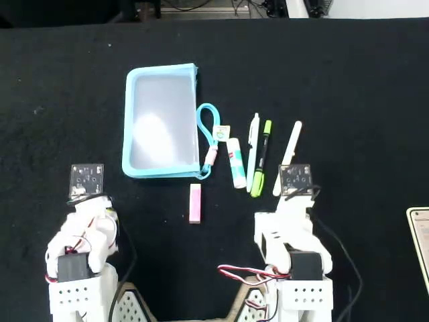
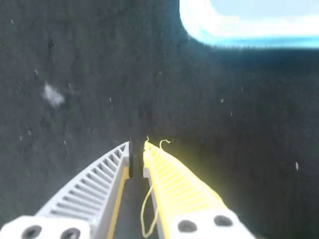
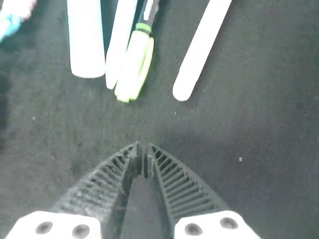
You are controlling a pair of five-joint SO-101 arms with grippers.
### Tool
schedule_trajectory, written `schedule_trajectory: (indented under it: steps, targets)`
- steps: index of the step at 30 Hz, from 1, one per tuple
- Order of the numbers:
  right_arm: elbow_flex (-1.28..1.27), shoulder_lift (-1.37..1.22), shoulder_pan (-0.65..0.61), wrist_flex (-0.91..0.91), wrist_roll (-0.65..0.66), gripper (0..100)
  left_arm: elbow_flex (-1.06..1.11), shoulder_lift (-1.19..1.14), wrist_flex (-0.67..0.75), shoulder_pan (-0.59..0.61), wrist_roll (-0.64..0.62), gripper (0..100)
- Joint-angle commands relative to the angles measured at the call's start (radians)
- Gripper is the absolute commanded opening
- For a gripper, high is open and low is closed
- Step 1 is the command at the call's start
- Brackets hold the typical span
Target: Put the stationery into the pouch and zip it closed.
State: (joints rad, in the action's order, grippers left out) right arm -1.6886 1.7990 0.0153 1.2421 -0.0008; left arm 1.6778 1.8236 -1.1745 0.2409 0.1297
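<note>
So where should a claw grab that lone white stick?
I'd grip the white stick around its middle, the right claw coming straight down and closing across its narrow width. It lies flat, with bare cloth along both long sides, clear of the green highlighter.

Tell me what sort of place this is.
Probably a robotics lab bench: a left arm and right arm stand at a black-covered table, a pouch and pens lie set out in front, and cables run past the far edge.
</note>
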Motion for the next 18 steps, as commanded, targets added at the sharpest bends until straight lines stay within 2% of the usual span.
schedule_trajectory:
  steps: [1, 4, 7, 9, 12, 14, 18]
  targets:
    - [0.004, 0.096, 0.008, -0.118, -0.002, 1.5, 0.021, 0.005, 0.183, 0.001, 0.005, 6]
    - [0.004, 0.096, 0.008, -0.232, 0.011, 1.5, 0.021, 0.005, 0.345, 0.001, 0.005, 6]
    - [0.004, 0.096, 0.008, -0.296, 0.127, 1.5, 0.021, 0.005, 0.436, 0.002, 0.014, 6]
    - [0.004, 0.096, 0.008, -0.313, 0.201, 1.5, 0.021, 0.005, 0.456, 0.002, 0.092, 6]
    - [0.004, 0.096, 0.008, -0.313, 0.285, 1.5, 0.021, 0.005, 0.466, 0.001, 0.285, 6]
    - [0.008, 0.096, 0.008, -0.313, 0.333, 1.5, 0.021, 0.005, 0.522, -0.002, 0.359, 6]
    - [0.041, 0.096, 0.008, -0.348, 0.373, 1.5, 0.018, 0.005, 0.71, -0.008, 0.308, 6]
